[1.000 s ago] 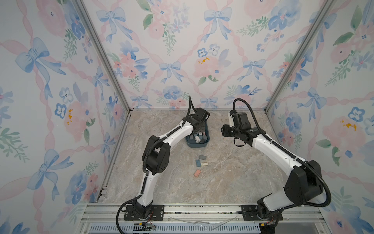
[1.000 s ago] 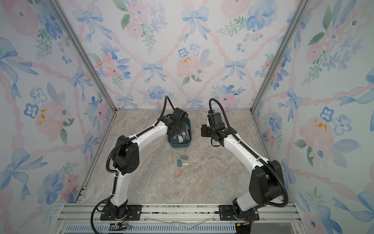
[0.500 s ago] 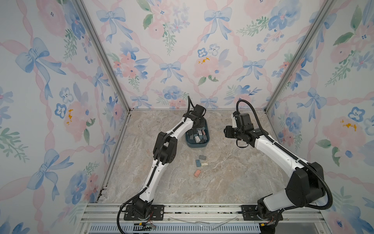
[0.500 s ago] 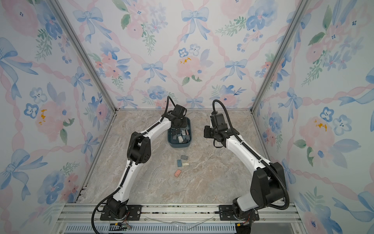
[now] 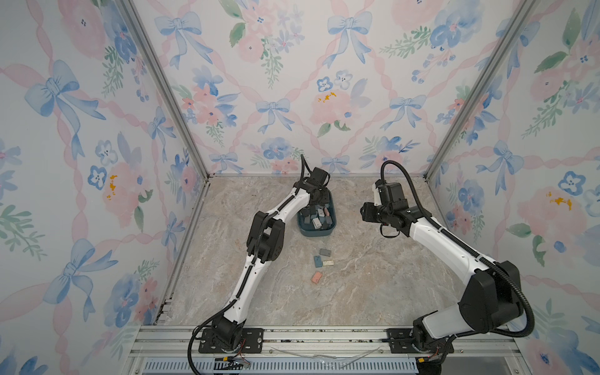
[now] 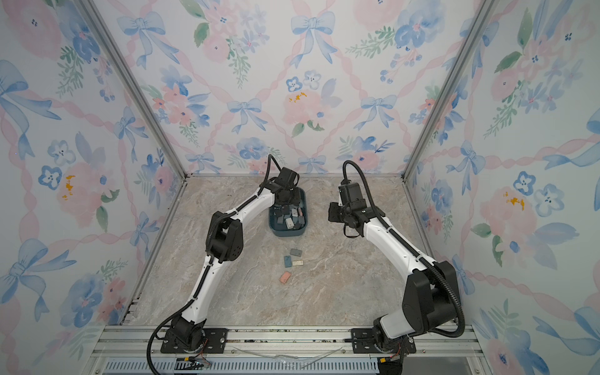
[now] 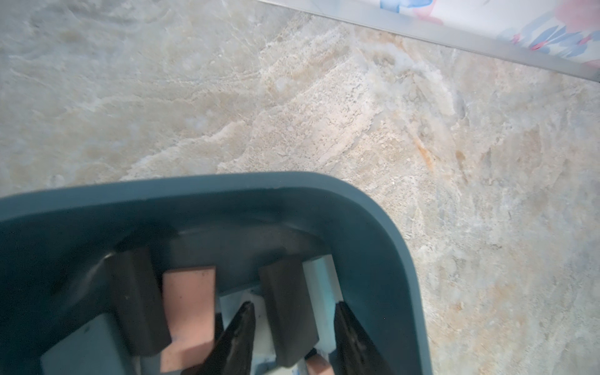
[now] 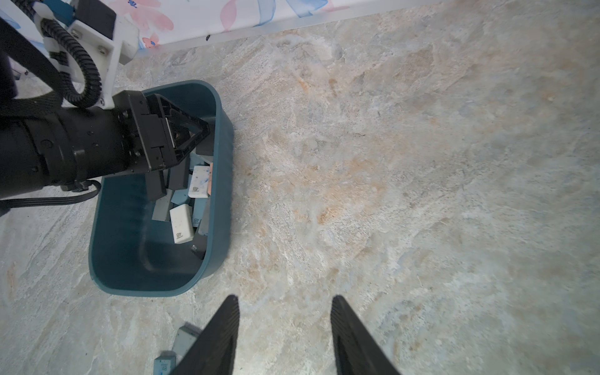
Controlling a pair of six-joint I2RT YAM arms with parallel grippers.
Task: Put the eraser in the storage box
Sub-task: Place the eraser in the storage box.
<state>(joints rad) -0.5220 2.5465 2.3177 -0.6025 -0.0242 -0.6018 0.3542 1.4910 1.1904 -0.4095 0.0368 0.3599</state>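
Centrally, toward the far wall, I found the storage box [image 5: 316, 233], a dark teal tub resting on the marble-patterned table [image 5: 373, 285]. Both top views showed it part-filled with mixed erasers.

Item: left gripper [image 7: 293, 305], lowered into the far end of the box. I read its jaws as parted. A dark eraser [image 7: 289, 331] stood tilted between the fingers [image 7: 238, 334] with a sliver of gap on either side, so I counted it as lying in the box, unclamped.

Item: pink eraser [image 7: 188, 308], leaning just beside the dark one inside the box. The white erasers [image 8: 181, 224] lay among the blue and grey pieces further along.

Item: right gripper [image 8: 284, 297], hovering over bare table to the right of the box and apart from it. Its jaws were spread and held nothing.

Item: four loose erasers on the table, nearer than the box.
- Grey eraser [image 5: 324, 252], farthest of the four.
- Blue eraser [image 5: 318, 261], just nearer than the grey one.
- Cream eraser [image 5: 328, 263], close on the blue one's right; I could not tell whether they touched.
- Salmon eraser [image 5: 316, 277], nearest, apart from the rest.
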